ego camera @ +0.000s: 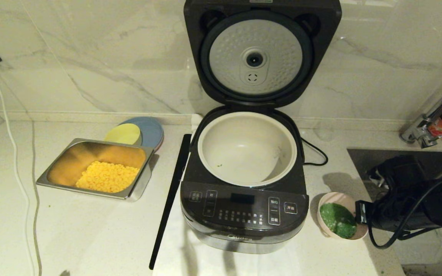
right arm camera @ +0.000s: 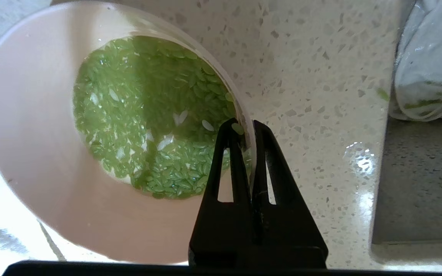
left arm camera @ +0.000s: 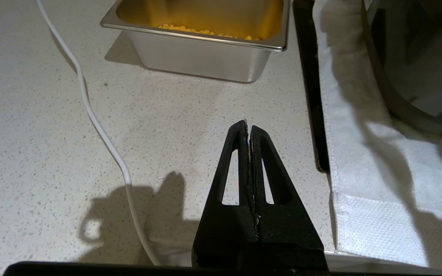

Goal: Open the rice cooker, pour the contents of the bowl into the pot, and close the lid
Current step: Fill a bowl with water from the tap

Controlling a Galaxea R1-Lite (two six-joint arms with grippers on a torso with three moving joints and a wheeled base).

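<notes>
Head view: cooker (ego camera: 244, 207) with lid (ego camera: 261, 53) raised, dimpled silver underside showing; cream pot (ego camera: 247, 147) nearly bare. Pale pink bowl (ego camera: 342, 214), right of the cooker, holds green grains (right arm camera: 155, 115). Right gripper (right arm camera: 246, 128) pinches the bowl's rim. Left gripper (left arm camera: 248, 128), clenched on nothing, hangs over the counter (left arm camera: 33, 134).

Warm, dim light from above; soft shadows fall on the counter (ego camera: 90, 230). Glare whitens the cloth (left arm camera: 378, 184) and the bowl (right arm camera: 33, 134) rim; frames sharp
</notes>
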